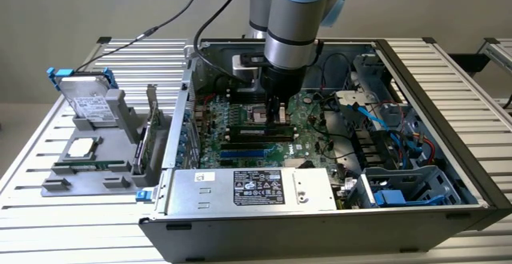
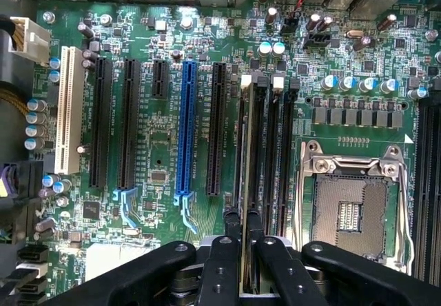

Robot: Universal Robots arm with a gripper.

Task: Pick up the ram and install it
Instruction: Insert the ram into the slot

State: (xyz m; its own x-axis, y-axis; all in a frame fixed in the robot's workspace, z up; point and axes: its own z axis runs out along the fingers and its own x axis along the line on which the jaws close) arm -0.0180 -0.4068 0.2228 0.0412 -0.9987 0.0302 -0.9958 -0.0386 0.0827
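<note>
Nearest, the open computer case [image 1: 480, 198] lies on its side on the slatted tabletop [image 1: 64, 222], so the motherboard faces up and the arm can come straight down onto it. At its front edge sits the silver power supply [image 1: 256, 189], well clear of the work. On the exterior view's left, a grey holder [image 1: 88, 177] keeps spare parts within reach, among them a hard drive [image 1: 86, 103] propped at a slant.

Further in, the gripper [image 2: 246, 254] hangs low over the board. Its black fingers [image 2: 219, 268] are drawn narrow and pinch the ram [image 2: 245, 182] by its two flat faces. That grip holds the stick on edge, its contact side pointing down at the board. The ram runs in line with the dark memory slots [image 2: 277, 154], between the long blue slot [image 2: 186, 134] and the CPU socket [image 2: 351, 209]. I take that for lining it up with a slot. Whether it is seated or only poised just above, I cannot tell.

Beyond that, the arm's black cable [image 1: 172, 15] trails away over the case's far wall.
</note>
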